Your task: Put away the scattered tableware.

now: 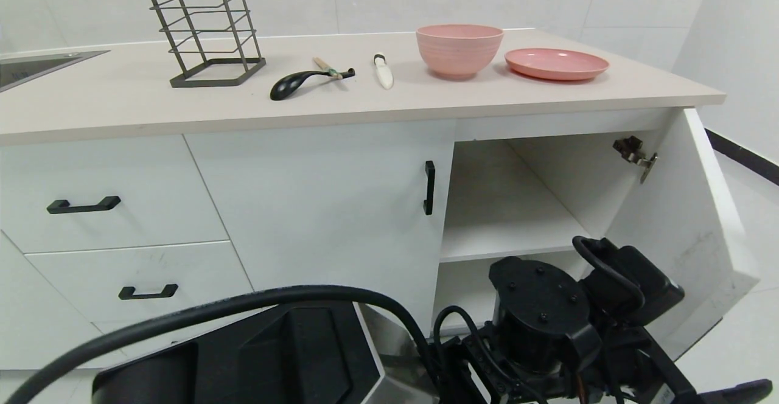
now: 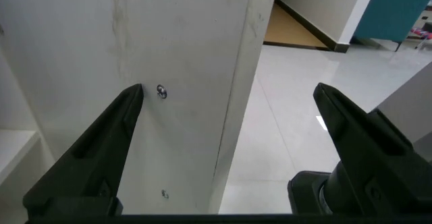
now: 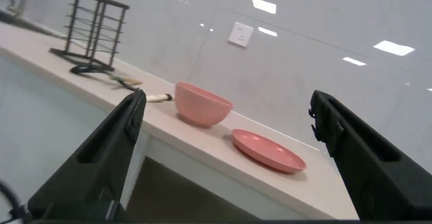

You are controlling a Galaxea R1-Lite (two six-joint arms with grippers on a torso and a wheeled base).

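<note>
Head view: the tabletop [image 1: 122,103] holds one pink bowl [image 1: 459,50], one pink plate [image 1: 556,63] just beside it, one black spoon [image 1: 298,81], one white utensil [image 1: 383,70] and one wire rack [image 1: 204,24]; a wooden-handled piece [image 1: 325,67] by the spoon's handle is too small to identify. 
Left wrist view: left tool [image 2: 229,92] released, fingers spread, nothing between, facing the open cabinet door [image 2: 175,62]. 
Right wrist view: right tool [image 3: 228,99] likewise released, well short of bowl and plate.
</note>
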